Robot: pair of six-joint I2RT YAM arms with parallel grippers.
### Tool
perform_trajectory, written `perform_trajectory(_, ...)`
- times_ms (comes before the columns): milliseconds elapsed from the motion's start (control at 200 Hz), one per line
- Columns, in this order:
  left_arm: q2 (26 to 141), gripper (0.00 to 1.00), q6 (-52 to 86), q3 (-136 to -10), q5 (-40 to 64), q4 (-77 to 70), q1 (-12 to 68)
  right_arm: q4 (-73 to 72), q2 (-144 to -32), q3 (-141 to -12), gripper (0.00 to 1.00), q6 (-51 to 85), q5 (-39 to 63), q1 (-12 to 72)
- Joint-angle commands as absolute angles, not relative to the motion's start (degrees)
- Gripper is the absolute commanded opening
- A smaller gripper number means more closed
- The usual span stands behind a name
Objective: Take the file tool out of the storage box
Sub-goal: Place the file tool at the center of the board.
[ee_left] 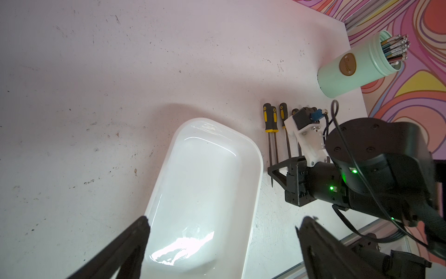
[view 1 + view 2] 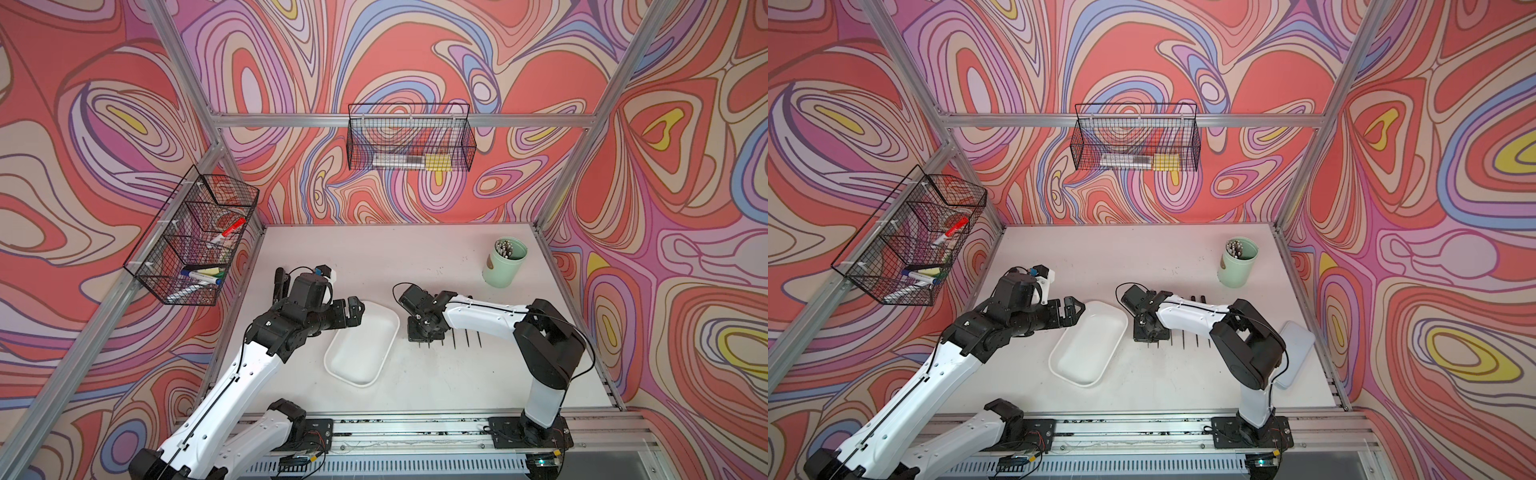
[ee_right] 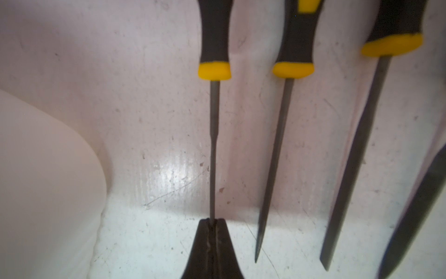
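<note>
nearest the front edge of the counter (image 2: pixel 457 386) lies the storage box (image 2: pixel 361 345), a shallow white tray set slantwise. both top views and the left wrist view show nothing in it. the left pincer (image 1: pixel 223 222) hangs over the box, jaws spread wide and holding nothing.

only the right wrist view shows the grip: the right pincer (image 3: pixel 212 221) is clamped on the thin shaft of the file tool (image 3: pixel 213 120). this file is out of the box, just to its right. whether it is lifted off the counter i cannot tell. the other files (image 3: pixel 277 145), black and yellow in the handle, lie parallel beside it.

in a top view a flat white panel (image 2: pixel 1293 353) shows by the counter's right edge; no other view shows it.

toward the far right corner stands a mint-green cup (image 1: pixel 354 65) full of thin rods (image 1: pixel 395 48). its brown oval label carries writing too small to read.

farthest off, wire baskets hang on the walls. the left basket (image 2: pixel 191 249) holds markers (image 2: pixel 199 276), and the back basket (image 2: pixel 409 141) holds a clear tube and something yellow.
</note>
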State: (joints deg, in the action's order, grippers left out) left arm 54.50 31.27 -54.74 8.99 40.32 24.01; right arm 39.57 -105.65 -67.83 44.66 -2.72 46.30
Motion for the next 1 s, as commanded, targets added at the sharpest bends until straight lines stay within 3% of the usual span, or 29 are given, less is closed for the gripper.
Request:
perform_trajectory(0, 53.9, 0.99, 30.5, -54.2, 8.7, 40.8, 23.7, 39.2, -106.9, -68.8, 0.0, 45.1, -2.8, 46.7)
perform_trajectory(245, 53.8, 0.99, 30.4, -54.1, 8.8, 40.9, 23.7, 38.9, -107.3, -68.7, 0.0, 44.9, -2.5, 46.7)
perform_trajectory(556, 53.7, 0.99, 30.5, -53.9, 9.2, 40.7, 23.7, 39.2, -107.3, -69.2, 0.06, 44.4, -3.4, 46.7)
perform_trajectory(721, 53.4, 1.0, 30.5, -53.7, 9.1, 40.7, 23.7, 40.0, -107.4, -70.2, 0.15, 43.8, -3.8, 46.7)
perform_trajectory(996, 53.1, 0.99, 30.4, -53.6, 8.9, 40.8, 23.7, 44.6, -105.0, -74.7, 0.18, 41.2, -6.9, 46.7)
